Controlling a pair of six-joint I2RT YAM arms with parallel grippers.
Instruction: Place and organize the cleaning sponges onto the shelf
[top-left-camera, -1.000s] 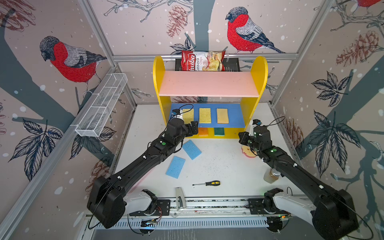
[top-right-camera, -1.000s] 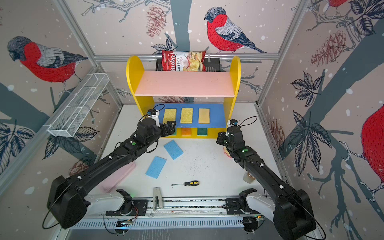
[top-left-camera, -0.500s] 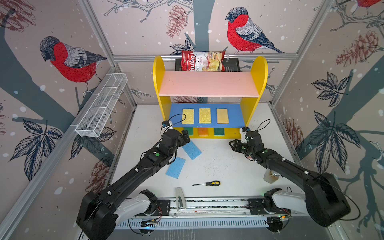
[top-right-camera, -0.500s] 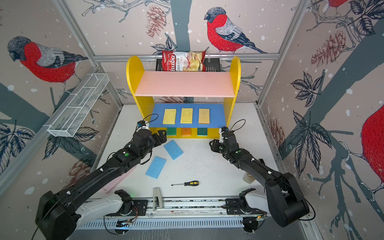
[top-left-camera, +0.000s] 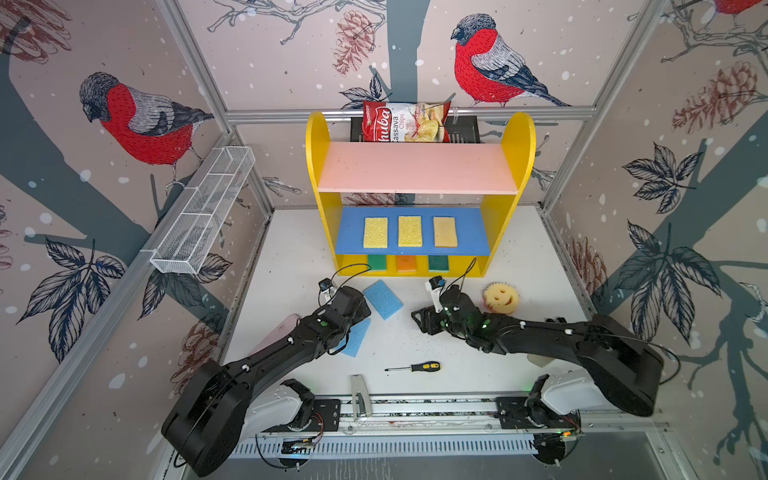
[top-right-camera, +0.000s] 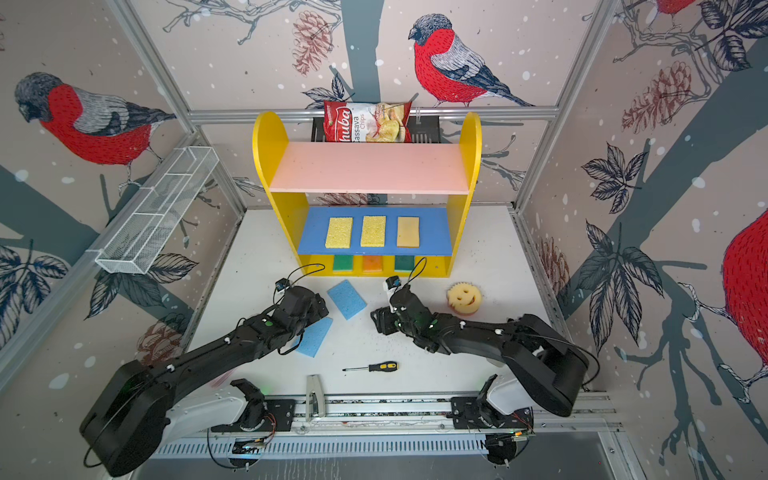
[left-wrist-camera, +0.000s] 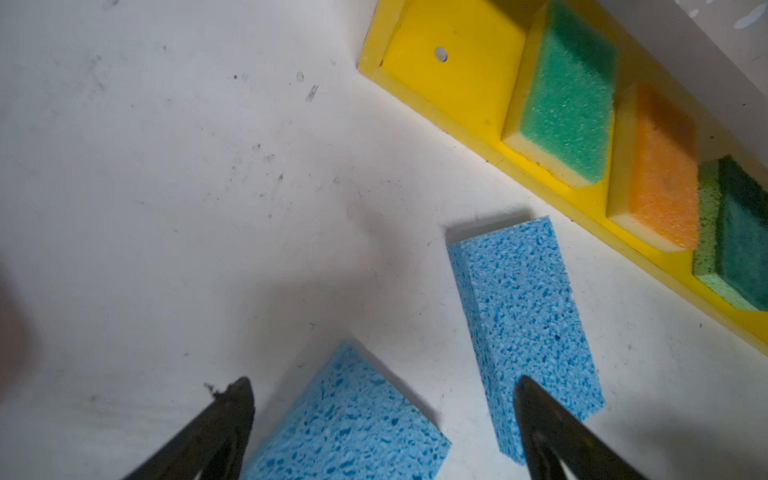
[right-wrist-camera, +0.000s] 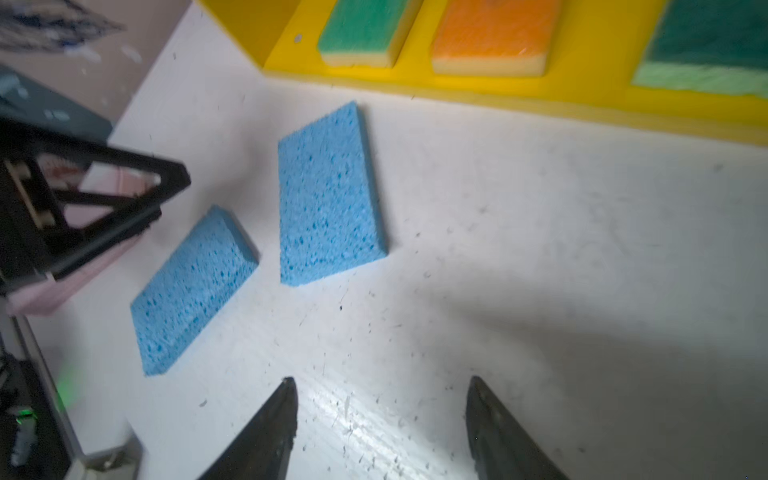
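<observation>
the pink top board (top-left-camera: 415, 168) of the shelf (top-left-camera: 315, 166) is bare, so there is lots of room on it. the blue middle board (top-left-camera: 473, 235) has three yellow sponges (top-left-camera: 409, 231) in a row, and only thin bare strips show at its two ends. the yellow base (left-wrist-camera: 453, 62) holds green and orange sponges (left-wrist-camera: 569, 95), with one bare bit at its end. on the white table (top-left-camera: 291, 249), two blue sponges (top-left-camera: 383, 299) lie in front of the shelf, close together but apart. the smiley sponge (top-left-camera: 500, 297) sits just beside the right arm (top-left-camera: 540, 336). a screwdriver (top-left-camera: 415, 367) lies near the front rail. the table by the left wall has a pink thing on it.
</observation>
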